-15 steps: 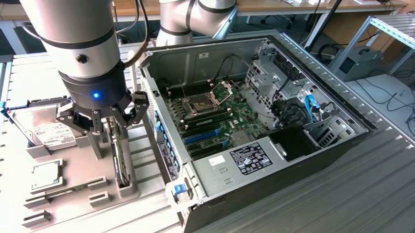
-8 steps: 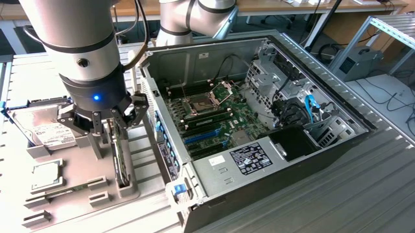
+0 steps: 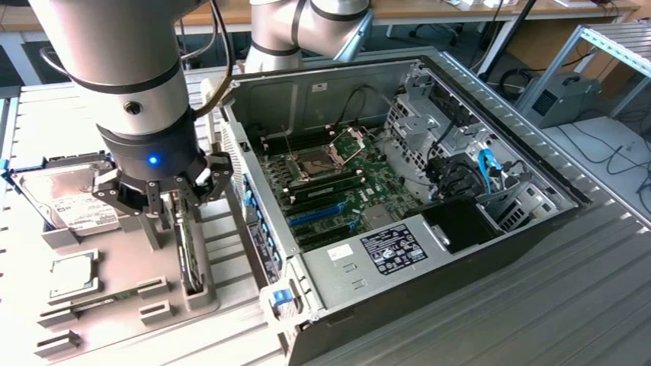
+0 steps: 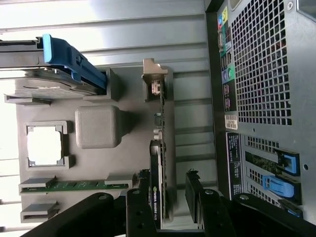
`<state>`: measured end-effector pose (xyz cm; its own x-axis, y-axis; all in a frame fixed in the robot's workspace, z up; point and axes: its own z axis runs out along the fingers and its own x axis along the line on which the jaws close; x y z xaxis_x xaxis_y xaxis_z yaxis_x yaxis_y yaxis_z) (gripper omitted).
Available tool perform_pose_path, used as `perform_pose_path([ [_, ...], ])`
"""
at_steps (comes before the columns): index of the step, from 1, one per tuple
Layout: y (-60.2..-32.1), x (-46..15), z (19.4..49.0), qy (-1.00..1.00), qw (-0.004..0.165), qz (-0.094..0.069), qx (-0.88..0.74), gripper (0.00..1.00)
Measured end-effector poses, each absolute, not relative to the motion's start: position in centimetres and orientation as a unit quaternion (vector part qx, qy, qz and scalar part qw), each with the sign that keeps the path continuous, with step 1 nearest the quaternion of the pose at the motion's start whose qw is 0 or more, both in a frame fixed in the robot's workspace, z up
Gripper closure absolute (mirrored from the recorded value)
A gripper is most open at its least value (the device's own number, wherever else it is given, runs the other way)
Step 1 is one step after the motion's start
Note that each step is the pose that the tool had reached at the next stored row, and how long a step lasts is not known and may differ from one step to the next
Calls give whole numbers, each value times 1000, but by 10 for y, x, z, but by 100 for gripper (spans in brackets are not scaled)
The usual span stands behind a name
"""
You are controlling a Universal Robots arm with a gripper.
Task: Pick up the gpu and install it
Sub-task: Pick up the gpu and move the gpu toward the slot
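The gpu [image 4: 159, 148] is a thin dark card standing on its edge in a slot of the grey holder tray [image 4: 98, 98], with its silver bracket [image 4: 154, 81] at one end. My gripper [image 4: 167, 200] is open and hangs just above the card. One black finger [image 4: 139, 202] is on each side of the card's near end, and neither visibly touches it. In the exterior view the gripper [image 3: 175, 200] sits over the gpu [image 3: 187, 255] at the exterior view's left, beside the open computer case [image 3: 336, 267].
On the tray [image 3: 122, 263] lie a silver hard drive [image 3: 63, 204] in a blue-edged caddy [image 4: 69, 59], a square processor [image 3: 72, 276] and a green memory stick [image 4: 74, 186]. The case's motherboard [image 3: 336, 183] lies exposed, with blue slots [image 3: 315, 216]. The case's perforated rear wall [image 4: 259, 74] stands close beside the tray.
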<state>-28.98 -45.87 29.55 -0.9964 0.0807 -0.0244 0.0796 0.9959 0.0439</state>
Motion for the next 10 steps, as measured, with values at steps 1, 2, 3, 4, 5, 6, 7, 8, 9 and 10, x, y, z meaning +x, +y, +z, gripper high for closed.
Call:
perform_pose_path([
  [1,-459,-290,294,999,13,21,40,58],
  [2,-459,-290,292,999,13,21,40,58],
  [3,-458,-290,291,999,13,21,40,58],
  [4,-458,-291,290,999,13,21,40,58],
  [5,-458,-291,288,999,13,21,40,58],
  [6,-456,-292,285,999,13,21,40,58],
  [7,-455,-292,284,999,13,21,40,58],
  [8,-454,-292,283,999,13,21,40,58],
  [9,-453,-292,282,999,13,21,40,58],
  [10,-453,-293,282,999,13,21,40,58],
])
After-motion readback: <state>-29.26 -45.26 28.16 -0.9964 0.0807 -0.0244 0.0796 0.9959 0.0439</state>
